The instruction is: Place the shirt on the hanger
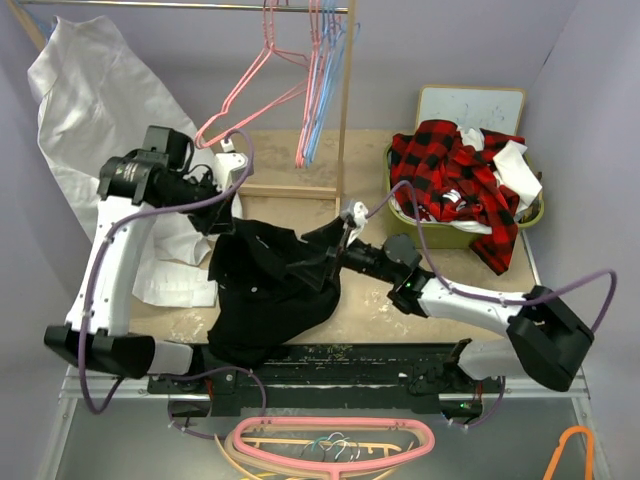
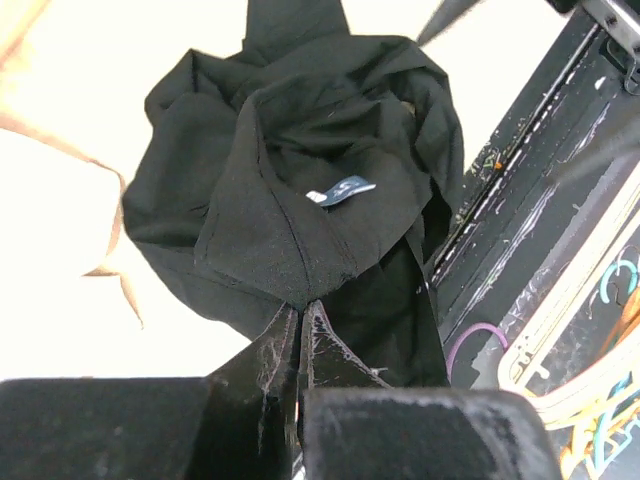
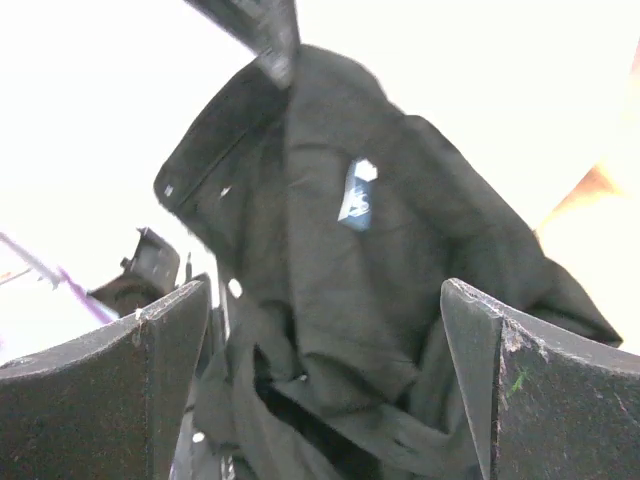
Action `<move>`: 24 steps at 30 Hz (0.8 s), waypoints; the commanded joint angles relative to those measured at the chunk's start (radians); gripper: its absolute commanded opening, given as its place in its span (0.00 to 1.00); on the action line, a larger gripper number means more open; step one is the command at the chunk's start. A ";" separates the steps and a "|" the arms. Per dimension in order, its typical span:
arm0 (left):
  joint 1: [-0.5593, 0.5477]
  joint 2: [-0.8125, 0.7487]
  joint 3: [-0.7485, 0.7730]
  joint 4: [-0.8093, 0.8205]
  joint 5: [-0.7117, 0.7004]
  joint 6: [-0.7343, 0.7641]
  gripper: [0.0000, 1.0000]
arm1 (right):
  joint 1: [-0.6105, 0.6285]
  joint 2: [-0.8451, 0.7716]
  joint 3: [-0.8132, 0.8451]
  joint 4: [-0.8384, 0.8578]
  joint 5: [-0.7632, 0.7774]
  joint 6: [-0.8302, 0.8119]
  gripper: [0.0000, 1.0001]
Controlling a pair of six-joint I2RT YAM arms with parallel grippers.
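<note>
Shirt (image 1: pixel 270 290): bunched at the centre of the table (image 1: pixel 375 312), with one fold lifted. Its long axis runs from the raised peak at far left down toward the near edge. The neck label shows face-up in the left wrist view.

Left gripper (image 2: pixel 300 306) — fingers pressed together on a fold of the shirt, with the bulk hanging below the pinch.

Right gripper (image 3: pixel 322 288) — fingers spread wide, with the shirt directly ahead between them. Contact cannot be confirmed.

Hanger (image 1: pixel 325 95): hooked on the far rail (image 1: pixel 180 6) among pink hangers (image 1: pixel 240 82), well apart from the shirt.
</note>
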 commanded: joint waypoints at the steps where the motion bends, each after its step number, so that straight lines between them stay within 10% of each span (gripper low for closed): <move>1: -0.012 -0.040 0.044 -0.078 -0.020 0.040 0.00 | -0.095 -0.034 0.049 -0.011 0.037 0.011 1.00; 24: -0.053 -0.092 0.087 -0.125 0.008 0.063 0.01 | -0.195 0.456 0.231 0.168 -0.223 -0.029 0.95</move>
